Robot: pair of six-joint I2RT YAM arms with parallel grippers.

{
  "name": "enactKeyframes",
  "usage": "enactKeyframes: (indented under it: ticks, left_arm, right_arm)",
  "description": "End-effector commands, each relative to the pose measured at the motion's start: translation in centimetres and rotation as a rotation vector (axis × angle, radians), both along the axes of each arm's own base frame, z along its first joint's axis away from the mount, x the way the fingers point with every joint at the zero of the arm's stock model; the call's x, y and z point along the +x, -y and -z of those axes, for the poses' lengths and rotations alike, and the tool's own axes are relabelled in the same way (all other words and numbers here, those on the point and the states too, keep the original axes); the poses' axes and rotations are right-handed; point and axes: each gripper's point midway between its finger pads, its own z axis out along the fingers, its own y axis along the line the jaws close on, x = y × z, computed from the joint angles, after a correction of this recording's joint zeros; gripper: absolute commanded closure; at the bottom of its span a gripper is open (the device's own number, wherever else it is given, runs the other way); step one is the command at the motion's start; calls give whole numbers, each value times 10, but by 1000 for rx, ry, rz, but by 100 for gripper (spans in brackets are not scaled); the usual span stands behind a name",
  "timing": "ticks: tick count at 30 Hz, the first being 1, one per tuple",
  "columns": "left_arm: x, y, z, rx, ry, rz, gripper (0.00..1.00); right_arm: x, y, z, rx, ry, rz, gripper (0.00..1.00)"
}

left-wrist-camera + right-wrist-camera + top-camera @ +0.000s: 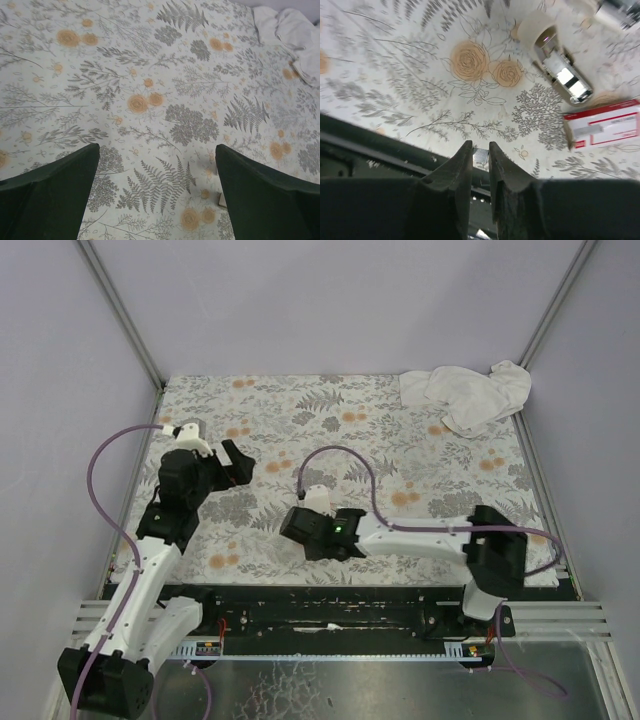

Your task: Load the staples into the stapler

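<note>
In the right wrist view the stapler (562,75) lies open on the floral mat at the upper right, with a cream rounded end and a bare silver channel. The staples box (605,125), red and white with a tan tray end, lies just below it. My right gripper (480,147) is shut on a small silvery strip of staples (481,156) at its fingertips, above the mat's near edge and apart from the stapler. In the top view the right gripper (292,525) hides the stapler and the box. My left gripper (156,150) is open and empty above the mat, also visible in the top view (235,462).
A crumpled white cloth (468,392) lies at the far right corner, also in the left wrist view (295,35). A black rail (375,150) runs along the near edge. Aluminium posts and lilac walls enclose the mat. A small pale corner (221,200) peeks beside the left gripper's right finger.
</note>
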Motion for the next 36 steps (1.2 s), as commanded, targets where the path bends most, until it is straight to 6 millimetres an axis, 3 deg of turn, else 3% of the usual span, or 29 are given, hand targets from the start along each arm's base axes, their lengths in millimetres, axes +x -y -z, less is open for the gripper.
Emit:
enactKeyframes:
  ticks: [1,5,9,12,17,30,36]
  left_arm:
    - [5,24,5,-43,7,133,6]
    - [6,58,18,-51,-62,265,12]
    - [0,104,23,-85,-105,388,12]
    - [-1,135,31,-106,-142,467,12]
    - [0,171,69,-114,-289,580,17]
    - [7,188,118,-95,-463,638,24]
    - [4,192,134,-85,-518,661,36]
  right_arm:
    - [26,19,-60,81,126,-42,76]
    - [59,62,-68,98,132,-22,75]
    - [91,95,-59,127,120,-17,75]
    - [108,110,-53,140,108,4,76]
    - [120,122,-49,174,100,31,76]
    - [115,130,-40,236,79,49,75]
    - [114,133,-43,248,87,52,76]
